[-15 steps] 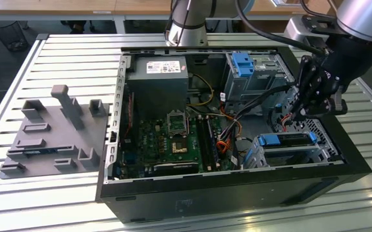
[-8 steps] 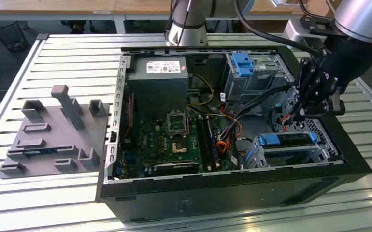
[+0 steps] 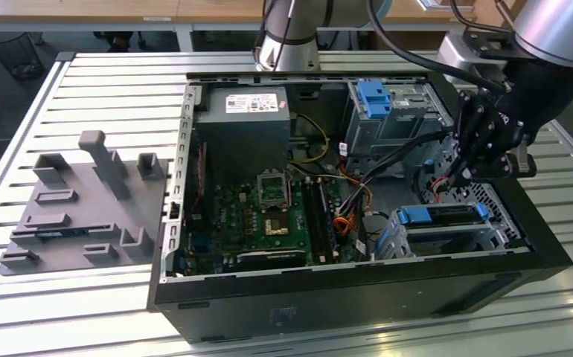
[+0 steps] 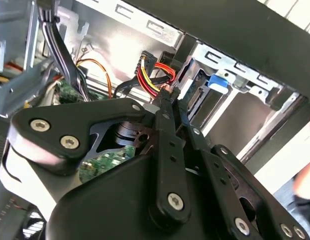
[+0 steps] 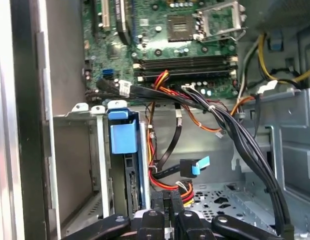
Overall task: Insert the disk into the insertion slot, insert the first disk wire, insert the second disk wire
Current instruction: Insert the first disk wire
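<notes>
Hand (image 3: pixel 458 177) is gripping red-yellow wire (image 4: pixel 153 75), hanging at the exterior view's right | disk (image 3: pixel 446 216) is sitting in slot (image 3: pixel 443 239), lower right

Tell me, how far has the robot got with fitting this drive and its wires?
Partly done: the disk sits in the insertion slot. In hand: the gripper pinches the plug of the red, yellow and black wire beside the disk, not yet plugged in. Left: that wire, and the black cable with a blue tab, which hangs loose.
</notes>
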